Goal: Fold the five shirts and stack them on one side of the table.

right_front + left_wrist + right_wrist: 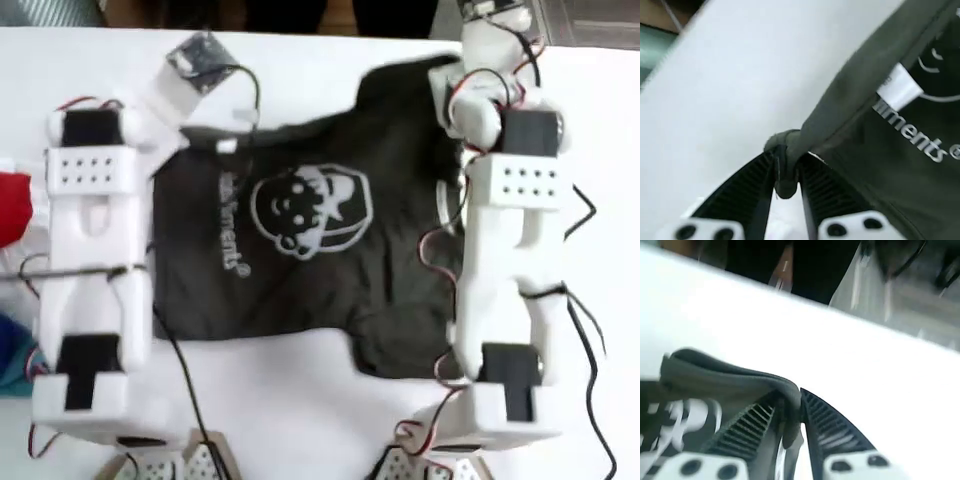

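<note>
Fingers (747, 192) — both pairs — pinching shirt (290, 290).

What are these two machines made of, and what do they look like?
The left arm and right arm are blocky white plastic shells with black motor blocks and grids of small holes. Thin red and black wires loop along them. The left claw and right claw have black ribbed fingers on white bases.

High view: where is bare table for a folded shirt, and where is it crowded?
Free: table strip nearside of the black shirt, between left arm and right arm; far corner beyond left arm. Crowded: centre under the shirt; left edge, by red cloth and blue cloth.
</note>
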{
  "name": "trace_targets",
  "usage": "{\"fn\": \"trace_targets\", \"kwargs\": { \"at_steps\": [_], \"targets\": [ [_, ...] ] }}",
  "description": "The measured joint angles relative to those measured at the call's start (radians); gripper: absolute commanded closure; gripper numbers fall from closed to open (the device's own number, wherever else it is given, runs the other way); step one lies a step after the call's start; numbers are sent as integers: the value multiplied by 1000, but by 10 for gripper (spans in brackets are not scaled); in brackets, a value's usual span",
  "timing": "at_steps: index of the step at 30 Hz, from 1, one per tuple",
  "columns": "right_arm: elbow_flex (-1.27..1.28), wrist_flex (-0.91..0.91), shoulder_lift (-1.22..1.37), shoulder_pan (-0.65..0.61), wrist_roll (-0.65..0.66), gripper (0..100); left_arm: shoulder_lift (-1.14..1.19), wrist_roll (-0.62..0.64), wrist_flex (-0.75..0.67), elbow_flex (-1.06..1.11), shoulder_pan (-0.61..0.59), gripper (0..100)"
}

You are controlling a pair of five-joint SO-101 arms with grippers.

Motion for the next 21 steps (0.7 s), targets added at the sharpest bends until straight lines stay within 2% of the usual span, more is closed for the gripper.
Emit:
{"fn": "trace_targets", "kwargs": {
  "at_steps": [16, 21],
  "targets": [
    [14, 463, 28, 55, 0, 977, 215, 5, 353, 0, 0, 974],
    [157, 505, -9, 58, 61, 976, 215, 5, 390, 43, 0, 974]
  ]
}}
